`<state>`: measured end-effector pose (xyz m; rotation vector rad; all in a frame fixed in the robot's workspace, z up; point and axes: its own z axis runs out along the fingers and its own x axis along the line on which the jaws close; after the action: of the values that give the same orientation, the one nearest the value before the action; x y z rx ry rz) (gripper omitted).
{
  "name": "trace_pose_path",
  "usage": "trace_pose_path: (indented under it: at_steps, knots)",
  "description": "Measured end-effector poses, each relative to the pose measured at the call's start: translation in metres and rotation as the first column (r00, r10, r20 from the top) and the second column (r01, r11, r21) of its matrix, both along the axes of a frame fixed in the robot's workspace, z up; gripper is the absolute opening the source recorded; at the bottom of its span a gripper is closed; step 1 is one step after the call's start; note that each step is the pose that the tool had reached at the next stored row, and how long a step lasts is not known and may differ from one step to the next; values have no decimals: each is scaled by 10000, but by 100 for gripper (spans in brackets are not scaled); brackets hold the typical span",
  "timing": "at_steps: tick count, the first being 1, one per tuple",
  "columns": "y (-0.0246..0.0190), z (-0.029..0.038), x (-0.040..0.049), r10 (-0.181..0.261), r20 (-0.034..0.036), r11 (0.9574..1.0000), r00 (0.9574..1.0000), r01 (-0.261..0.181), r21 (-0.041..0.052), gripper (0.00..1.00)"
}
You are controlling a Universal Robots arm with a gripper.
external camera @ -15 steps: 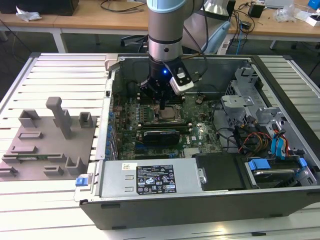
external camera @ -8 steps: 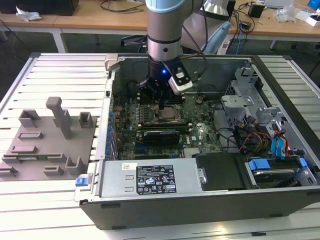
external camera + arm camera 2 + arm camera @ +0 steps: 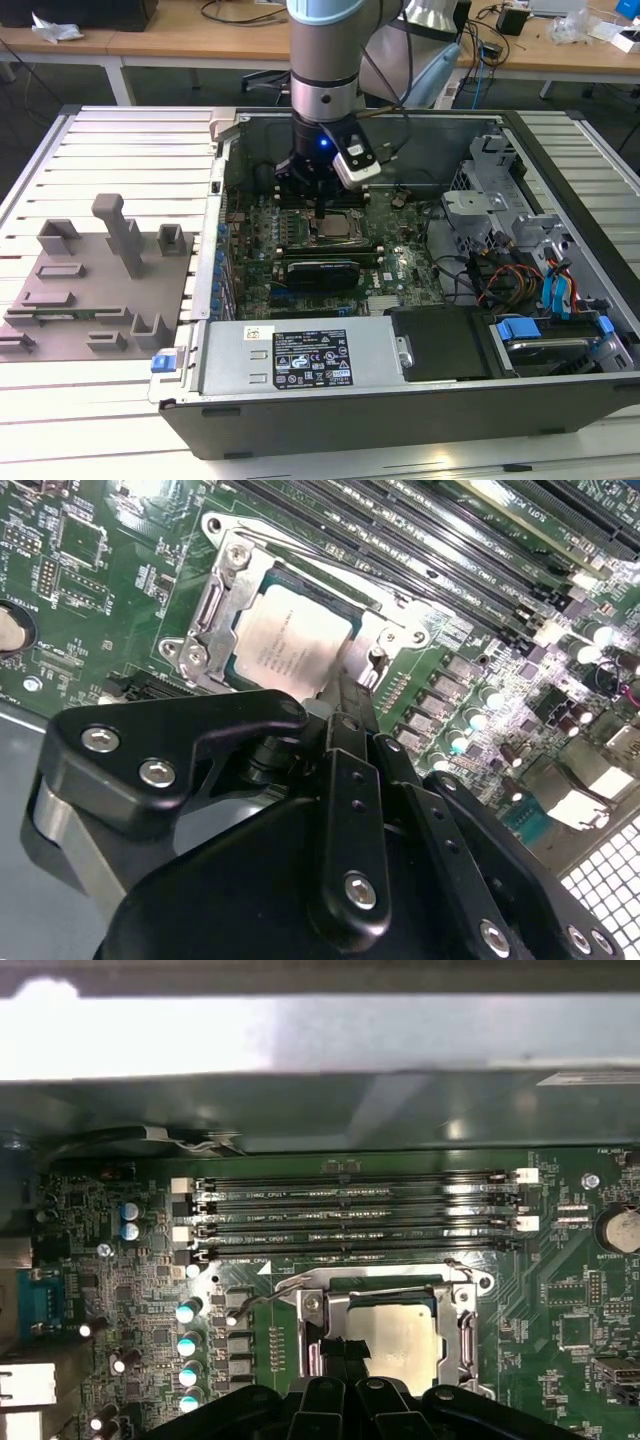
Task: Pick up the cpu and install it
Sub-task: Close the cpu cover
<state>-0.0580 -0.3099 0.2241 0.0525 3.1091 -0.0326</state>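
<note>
Gripper [image 3: 325, 211] was down inside the open computer case [image 3: 400, 405], a bit above the middle of the exterior view. Its fingers [image 3: 345, 705] were pinched together on nothing, tips right at the edge of the cpu [image 3: 290, 640]. That cpu sat flat in the metal socket frame [image 3: 213, 610] on the green motherboard [image 3: 400, 255], silvery top up, with the memory slots [image 3: 350, 1210] just beside the socket and the long black expansion card [image 3: 320, 272] just below it in the exterior view.
</note>
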Motion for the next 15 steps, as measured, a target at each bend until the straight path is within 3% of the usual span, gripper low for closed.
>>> trace_pose_path:
  at_steps: [15]
  knots:
    - [-5, -153, -76, -77, 0, 10000, 10000, 77, 0, 11]
